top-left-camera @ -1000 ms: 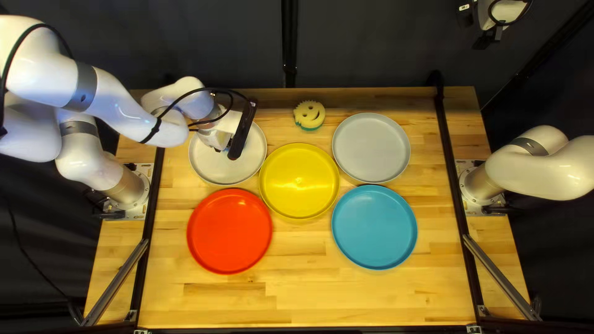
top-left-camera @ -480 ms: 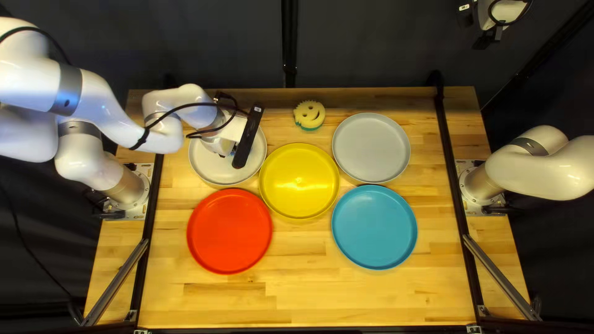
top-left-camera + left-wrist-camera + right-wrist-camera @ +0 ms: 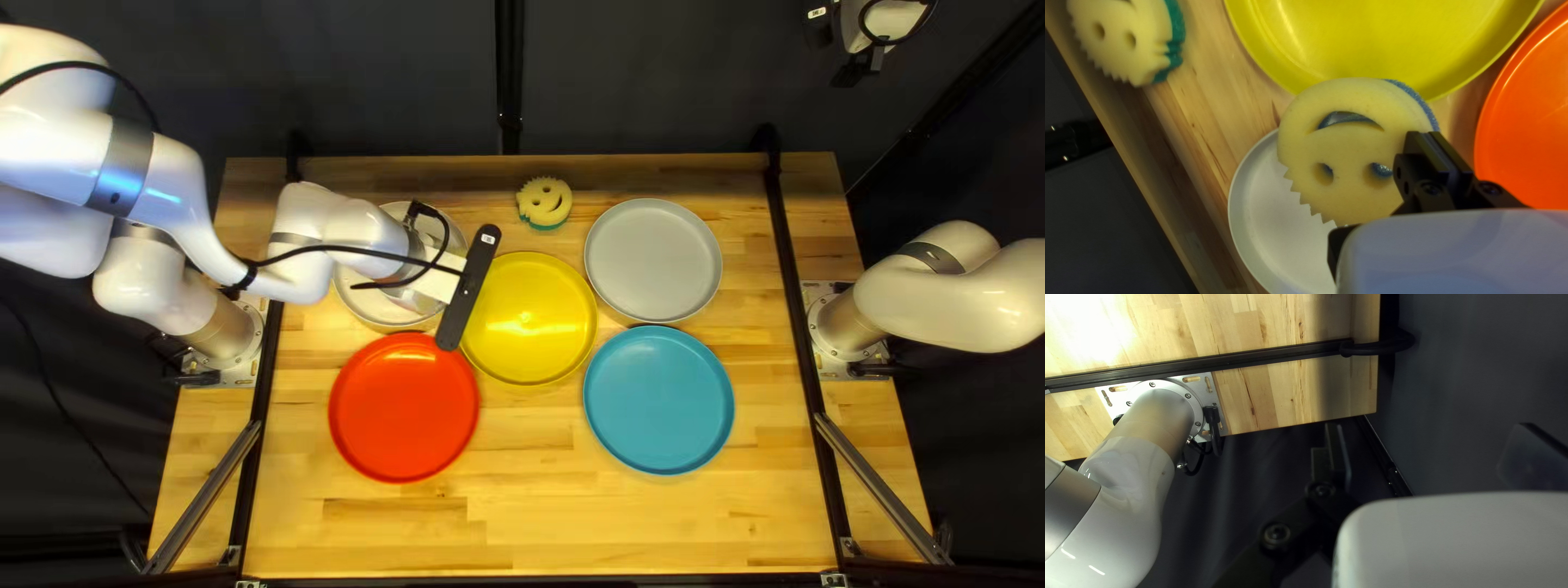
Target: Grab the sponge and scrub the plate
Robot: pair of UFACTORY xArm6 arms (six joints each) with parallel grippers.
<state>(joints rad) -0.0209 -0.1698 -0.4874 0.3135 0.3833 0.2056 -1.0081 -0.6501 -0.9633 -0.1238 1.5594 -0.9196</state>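
Yellow sponge [image 3: 1350, 141] gripped in our left claw [image 3: 1377, 188], folks, pinched front to back, likely so the blue back can scrub! Yellow plate [image 3: 1372, 43] ahead, white plate [image 3: 1279, 239] beneath; our right claw [image 3: 1432, 438] hangs released.

1 camera slants down over the tabletop [image 3: 523, 528], facing the dark curtain [image 3: 327, 87]. The left wrist's looks down close over the yellow plate [image 3: 539, 327], red plate [image 3: 403, 408] and white plate [image 3: 1268, 218], all 3 shared with it; the right wrist's, farther off, shares the right arm's base [image 3: 847, 325].
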